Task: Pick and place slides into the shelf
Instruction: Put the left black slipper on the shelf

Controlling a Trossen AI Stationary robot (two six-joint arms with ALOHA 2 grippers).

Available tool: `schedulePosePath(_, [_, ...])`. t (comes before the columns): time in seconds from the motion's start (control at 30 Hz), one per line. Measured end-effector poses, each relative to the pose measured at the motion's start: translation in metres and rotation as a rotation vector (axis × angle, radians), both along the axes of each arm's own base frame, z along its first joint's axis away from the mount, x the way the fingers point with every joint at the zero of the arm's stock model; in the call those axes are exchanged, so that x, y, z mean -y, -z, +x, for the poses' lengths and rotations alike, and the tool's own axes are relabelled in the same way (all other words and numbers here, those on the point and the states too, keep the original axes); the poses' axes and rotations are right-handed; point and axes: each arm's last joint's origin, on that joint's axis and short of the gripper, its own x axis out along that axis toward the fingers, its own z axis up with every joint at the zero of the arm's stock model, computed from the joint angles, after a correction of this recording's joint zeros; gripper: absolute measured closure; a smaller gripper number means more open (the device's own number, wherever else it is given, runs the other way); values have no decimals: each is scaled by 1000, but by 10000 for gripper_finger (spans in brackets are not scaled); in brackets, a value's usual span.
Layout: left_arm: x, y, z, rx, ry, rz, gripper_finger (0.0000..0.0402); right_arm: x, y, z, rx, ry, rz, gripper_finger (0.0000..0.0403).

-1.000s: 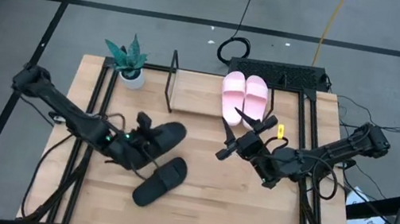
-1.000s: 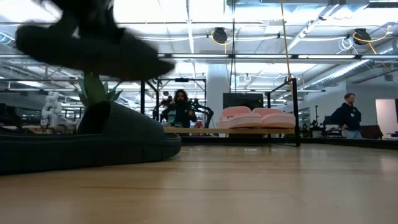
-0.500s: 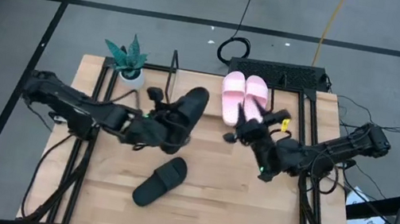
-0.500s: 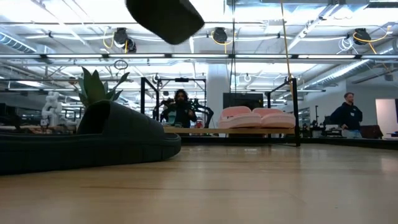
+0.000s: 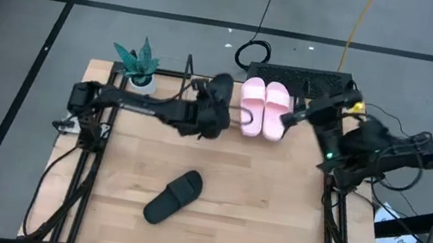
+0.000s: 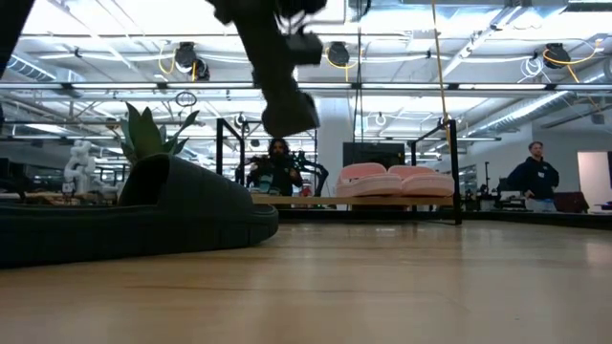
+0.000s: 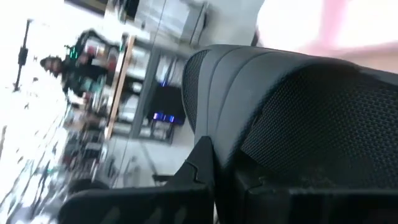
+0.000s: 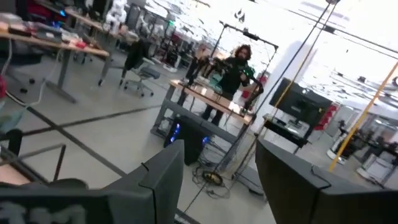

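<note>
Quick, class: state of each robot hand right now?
Left hand: closed on a matte black slide sandal.
Right hand: open, empty.

The left gripper [image 5: 207, 113] is holding a black slide [image 5: 218, 103] over the shelf [image 5: 201, 110], just beside the pink slides [image 5: 264, 106].

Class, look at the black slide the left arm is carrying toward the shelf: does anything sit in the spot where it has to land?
Nothing visible does. The left tool holds the black slide above the shelf, whose board left of the pink pair shows bare. The potted plant stands outside the frame. The right tool is just past the pink pair.
</note>
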Motion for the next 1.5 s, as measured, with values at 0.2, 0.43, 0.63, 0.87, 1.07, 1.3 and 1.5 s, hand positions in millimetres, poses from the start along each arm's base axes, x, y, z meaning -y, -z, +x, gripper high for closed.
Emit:
schedulePosePath(0.2, [-44,14,-8,-60,-77,-76,401,5,-11,-17,35,-42,-28,213])
schedulePosePath(0.43, [-77,14,-18,-48,-120,-125,401,5,-11,-16,-37,-75,-91,213])
schedulePosePath(0.63, [-87,32,-16,-148,-99,-150,402,7,-11,-15,-61,-64,-103,213])
schedulePosePath(0.87, [-93,69,-9,-293,-102,-171,402,8,-10,-15,-80,-59,-108,213])
schedulePosePath(1.07, [-97,72,-10,-272,-128,-183,402,8,-9,-14,-95,-59,-111,213])
schedulePosePath(1.3, [-98,74,-15,-311,-127,-210,402,8,-9,-14,-94,-59,-111,213])
schedulePosePath(1.5, [-104,74,-18,-319,-141,-219,402,8,-9,-14,-100,-59,-112,213])
